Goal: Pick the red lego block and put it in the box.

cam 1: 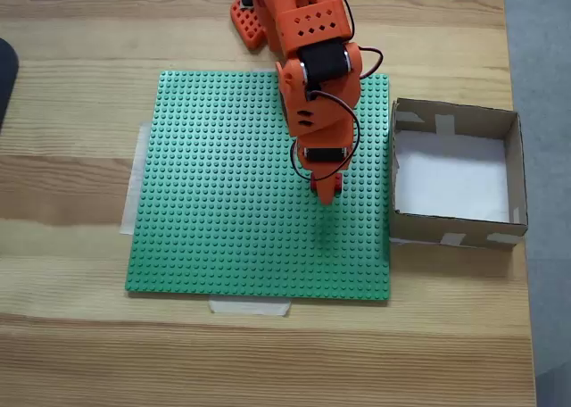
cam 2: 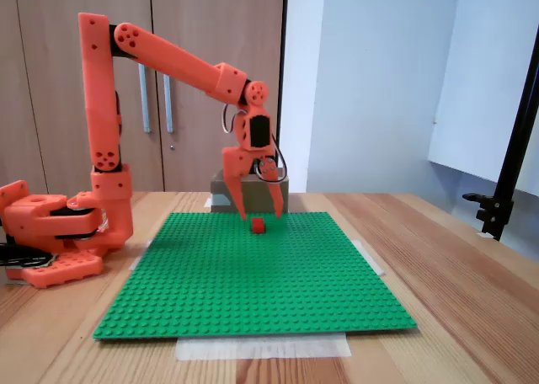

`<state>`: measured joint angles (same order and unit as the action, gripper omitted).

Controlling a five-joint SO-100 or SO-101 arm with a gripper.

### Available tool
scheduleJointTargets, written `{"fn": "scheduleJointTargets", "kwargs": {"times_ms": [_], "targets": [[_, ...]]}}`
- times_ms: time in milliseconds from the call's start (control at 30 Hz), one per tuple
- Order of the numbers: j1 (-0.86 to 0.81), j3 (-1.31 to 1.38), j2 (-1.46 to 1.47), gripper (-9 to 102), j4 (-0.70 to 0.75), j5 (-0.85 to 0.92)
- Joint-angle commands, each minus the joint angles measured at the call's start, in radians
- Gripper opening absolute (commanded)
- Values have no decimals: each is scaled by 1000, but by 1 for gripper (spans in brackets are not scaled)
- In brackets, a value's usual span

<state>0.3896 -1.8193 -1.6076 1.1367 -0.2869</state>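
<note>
The red lego block (cam 2: 258,226) is a small brick that sits on the green baseplate (cam 2: 253,274), toward its far side. My orange gripper (cam 2: 259,215) hangs just above it, open, with one fingertip on each side of the block and neither touching it. In a fixed view from above, the gripper (cam 1: 326,193) points down over the right half of the baseplate (cam 1: 223,202) and covers the block. The box (cam 1: 455,175) stands just right of the baseplate, with brown cardboard walls and a bare white floor. The box (cam 2: 217,186) also shows behind the gripper.
The arm's base (cam 2: 50,232) sits at the table's left in a fixed view, and the base (cam 1: 250,23) is at the top edge seen from above. Tape strips (cam 1: 250,306) hold the baseplate to the wooden table. A black stand (cam 2: 505,173) rises at the right.
</note>
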Motion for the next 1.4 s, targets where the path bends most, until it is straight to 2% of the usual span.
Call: {"fn": "scheduleJointTargets", "kwargs": {"times_ms": [0,733,1367], "targets": [[0,-5,-5,30,-17,11],[-5,-63,6,30,-110,25],[-8,-63,17,19,-144,58]]}}
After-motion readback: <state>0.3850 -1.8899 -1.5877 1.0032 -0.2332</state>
